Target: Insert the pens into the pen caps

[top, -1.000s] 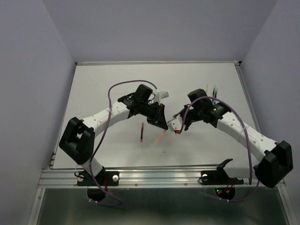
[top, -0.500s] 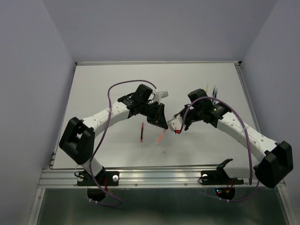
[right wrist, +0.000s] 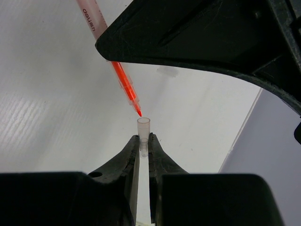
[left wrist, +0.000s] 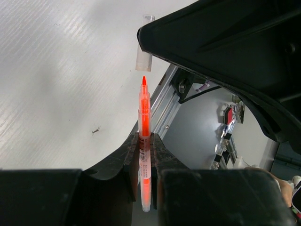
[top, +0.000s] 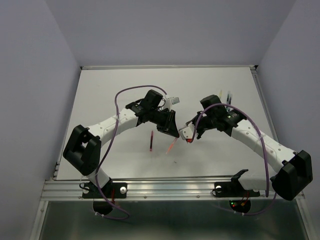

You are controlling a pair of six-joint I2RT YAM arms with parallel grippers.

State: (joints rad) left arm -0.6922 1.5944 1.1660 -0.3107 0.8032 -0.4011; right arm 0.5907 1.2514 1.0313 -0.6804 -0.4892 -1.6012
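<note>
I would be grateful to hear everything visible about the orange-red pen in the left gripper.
The orange-red pen is a slim, uncapped stick: translucent orange barrel with dark print, stepped neck, fine pointed tip. The left gripper clamps it mid-barrel, its tail poking out behind the jaws. Held in the air, it touches nothing else. Its tip aims at the open mouth of the pale pen cap in the right gripper, just short of entering.

Orange-red pen, pale translucent cap, black fingers, white table

pen — glossy plastic | cap — transl. plastic | table: matt, ribbed
</note>
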